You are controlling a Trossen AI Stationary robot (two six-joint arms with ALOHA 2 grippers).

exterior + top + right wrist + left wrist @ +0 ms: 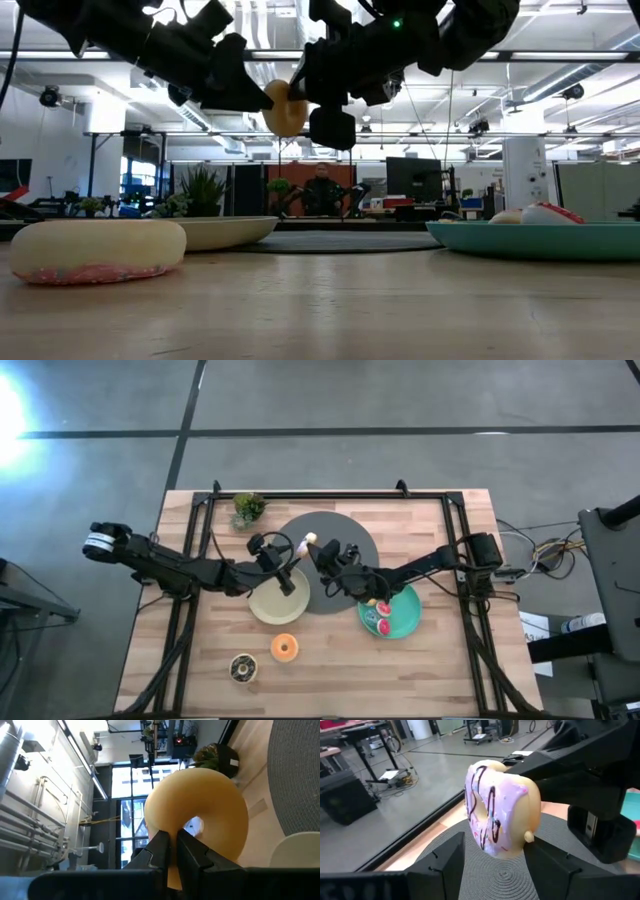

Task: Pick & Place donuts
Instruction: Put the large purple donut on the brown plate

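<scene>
Wooden table (200, 660) mid-handoff: right gripper (172, 845) is clenched on the pink donut (500, 810), holding it upright in the air above the grey disc (350, 540). Left gripper (492, 865) is partly open, donut at its 12 o'clock between the fingers.

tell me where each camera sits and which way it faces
high: above the table, looking straight down; both arms, left gripper, right gripper.
low: at tabletop height, looking level across; both arms overhead.
left wrist: on the left arm, past its open fingers at the pink-frosted donut.
right wrist: on the right arm, fingers shut on that donut's rim.
shared: all show this donut, held above the grey disc.
</scene>
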